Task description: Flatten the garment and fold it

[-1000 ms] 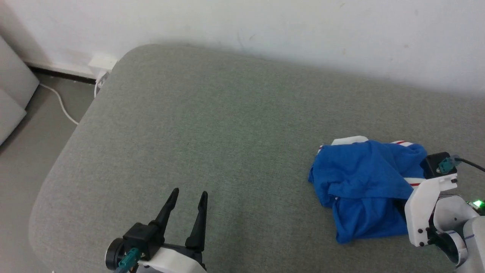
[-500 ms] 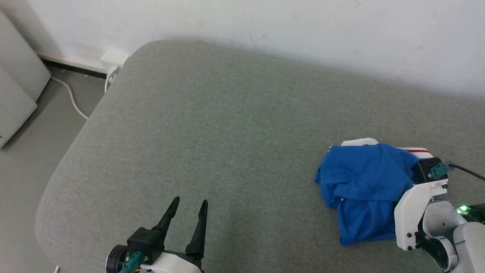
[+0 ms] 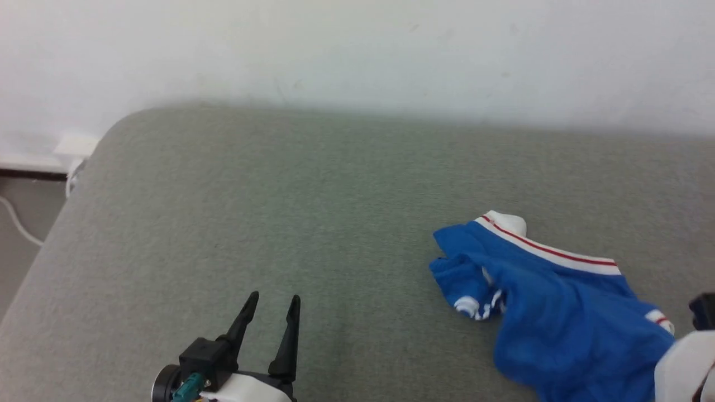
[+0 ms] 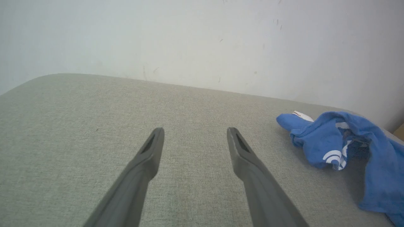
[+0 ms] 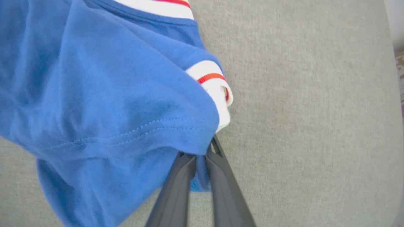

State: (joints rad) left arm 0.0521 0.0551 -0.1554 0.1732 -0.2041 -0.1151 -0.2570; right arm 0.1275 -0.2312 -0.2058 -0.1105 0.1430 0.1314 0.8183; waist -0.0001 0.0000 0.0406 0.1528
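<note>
The garment [image 3: 558, 312] is a royal-blue T-shirt with white and red striped trim, bunched at the right of the grey-green cushion [image 3: 313, 223]. Part of it is lifted off the surface, and white print peeks out of a fold [image 4: 333, 156]. In the right wrist view my right gripper [image 5: 202, 154] is shut on a blue hemmed edge of the garment [image 5: 104, 94], its fingertips buried in the cloth. My left gripper [image 3: 271, 305] is open over bare cushion at the lower left, well apart from the garment [image 4: 347, 145], with nothing between its fingers [image 4: 148, 151].
A white wall [image 3: 357, 50] runs along the cushion's far edge. At the far left the cushion rounds off, with a white socket box [image 3: 75, 146] and a cable on the floor [image 3: 17, 223] below it.
The head view has shifted. My right gripper has shut on the garment and pulled it up, stretching the bundle out and showing a striped band. The left gripper stays open.
</note>
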